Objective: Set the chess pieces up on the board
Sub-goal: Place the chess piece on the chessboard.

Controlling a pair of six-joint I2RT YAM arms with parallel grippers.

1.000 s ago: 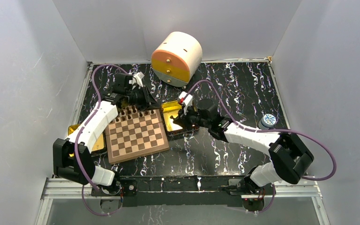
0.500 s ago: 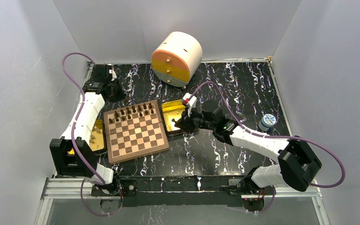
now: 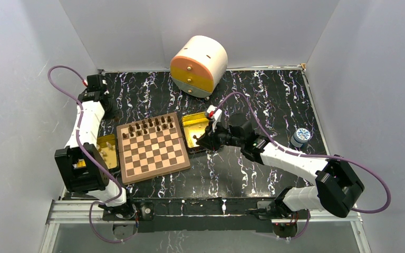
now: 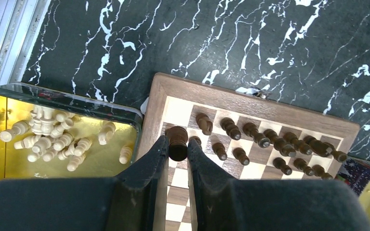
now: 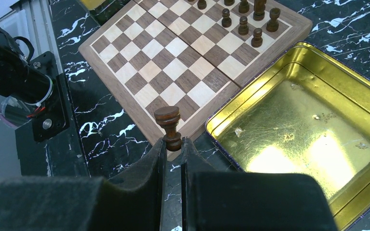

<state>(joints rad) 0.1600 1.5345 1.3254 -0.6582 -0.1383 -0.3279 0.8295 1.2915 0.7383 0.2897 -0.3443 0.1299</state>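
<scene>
The board point(image 3: 153, 150) lies left of centre, with several dark chess pieces point(image 3: 150, 125) standing in its two far rows. In the left wrist view my left gripper point(image 4: 177, 147) hangs high over the board's point(image 4: 250, 103) corner, shut on a dark piece point(image 4: 178, 142) pinched between its fingertips. My right gripper point(image 5: 173, 142) is shut on the head of another dark piece point(image 5: 168, 120), which sticks out past the fingers beside the board's point(image 5: 139, 103) edge. From above, the right gripper point(image 3: 201, 141) sits over the gold tin right of the board.
A gold tin point(image 4: 9, 159) left of the board holds several light pieces point(image 4: 53, 142). The gold tin point(image 5: 298, 139) to the right holds no pieces. A cream and orange drawer unit point(image 3: 199, 64) stands at the back. A blue-capped round object point(image 3: 301, 135) sits at the right.
The left arm has swung from over the board's far rows out to the back left corner and sunk slightly. The right arm has drawn back slightly.
</scene>
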